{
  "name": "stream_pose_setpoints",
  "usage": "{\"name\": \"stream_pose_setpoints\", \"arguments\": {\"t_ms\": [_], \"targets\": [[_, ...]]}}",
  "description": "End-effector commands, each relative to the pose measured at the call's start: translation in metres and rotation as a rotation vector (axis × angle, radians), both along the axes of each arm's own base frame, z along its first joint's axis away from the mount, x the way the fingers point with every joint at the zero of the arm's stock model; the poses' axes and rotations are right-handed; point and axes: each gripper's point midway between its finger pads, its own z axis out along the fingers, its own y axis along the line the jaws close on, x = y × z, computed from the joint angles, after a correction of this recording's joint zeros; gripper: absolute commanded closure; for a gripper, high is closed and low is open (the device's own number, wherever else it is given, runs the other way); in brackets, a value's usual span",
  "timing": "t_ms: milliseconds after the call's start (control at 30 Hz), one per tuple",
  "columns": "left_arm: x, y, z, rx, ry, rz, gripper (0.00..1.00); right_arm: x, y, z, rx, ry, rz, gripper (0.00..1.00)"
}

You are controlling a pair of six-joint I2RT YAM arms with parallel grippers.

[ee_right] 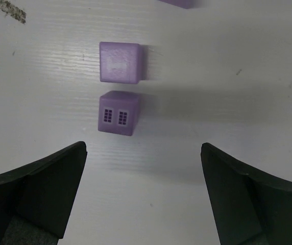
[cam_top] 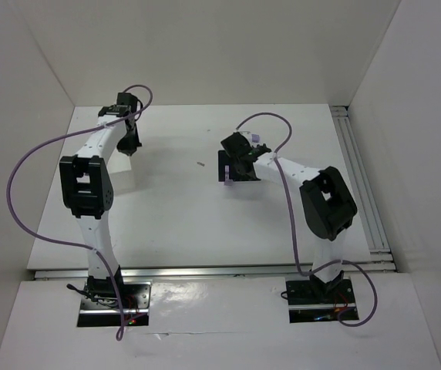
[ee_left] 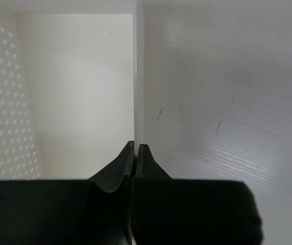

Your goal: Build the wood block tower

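While the right gripper (ee_right: 143, 149) is being held wide apart, a pick of the window-printed purple block (ee_right: 118, 113), lying near a plain purple block (ee_right: 119, 62) on the table (ee_right: 238, 127), is seemingly being set up; leftward centring and descent are being required. Left gripper (ee_left: 136, 149): being held pinched together.

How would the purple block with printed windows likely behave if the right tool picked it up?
The windowed block looks rigid with flat faces, so it would probably slide, not roll. Small beside the open right tool, it is likely light. Pushed away, it might bump the plain block just beyond.
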Motion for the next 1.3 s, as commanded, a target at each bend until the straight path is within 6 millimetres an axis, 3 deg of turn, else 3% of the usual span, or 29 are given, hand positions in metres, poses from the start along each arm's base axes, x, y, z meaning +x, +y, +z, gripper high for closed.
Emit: {"name": "stream_pose_setpoints", "arguments": {"t_ms": [0, 67, 100, 167, 200, 300, 433, 567, 667, 933, 1133, 1267], "targets": [[0.006, 0.007, 0.005, -0.020, -0.012, 0.004, 0.91, 0.022, 0.031, 0.012, 0.058, -0.078, 0.019, 0.00], [0.006, 0.002, 0.004, -0.047, -0.012, -0.008, 0.80, 0.025, 0.039, 0.010, 0.063, -0.084, 0.028, 0.01], [0.006, -0.001, 0.009, -0.063, -0.022, -0.016, 0.57, 0.027, 0.040, 0.002, 0.055, -0.073, 0.028, 0.01], [0.004, -0.001, 0.011, -0.067, -0.027, -0.008, 0.36, 0.028, 0.041, 0.001, 0.054, -0.071, 0.028, 0.03], [0.004, -0.004, 0.019, -0.080, -0.045, -0.015, 0.17, 0.029, 0.045, -0.001, 0.047, -0.074, 0.032, 0.04], [-0.003, -0.008, 0.031, -0.110, -0.058, -0.007, 0.02, 0.030, 0.046, -0.007, 0.041, -0.066, 0.032, 0.09], [-0.016, -0.013, 0.066, -0.121, -0.135, 0.017, 0.00, 0.032, 0.043, -0.010, 0.022, -0.066, 0.022, 0.25], [-0.032, -0.029, 0.080, -0.096, -0.154, -0.018, 0.00, 0.034, 0.043, -0.011, 0.023, -0.079, 0.016, 0.32], [-0.038, -0.042, 0.084, -0.085, -0.157, -0.037, 0.00, 0.033, 0.042, -0.022, 0.009, -0.061, 0.017, 0.32], [-0.051, -0.075, 0.096, -0.065, -0.174, -0.104, 0.00, 0.034, 0.043, -0.024, 0.011, -0.055, 0.010, 0.43], [-0.050, -0.077, 0.104, -0.060, -0.195, -0.109, 0.00, 0.031, 0.047, -0.023, 0.018, -0.054, 0.010, 0.58], [-0.051, -0.081, 0.106, -0.061, -0.195, -0.119, 0.00, 0.027, 0.035, -0.016, -0.020, -0.061, -0.012, 0.69]]}}
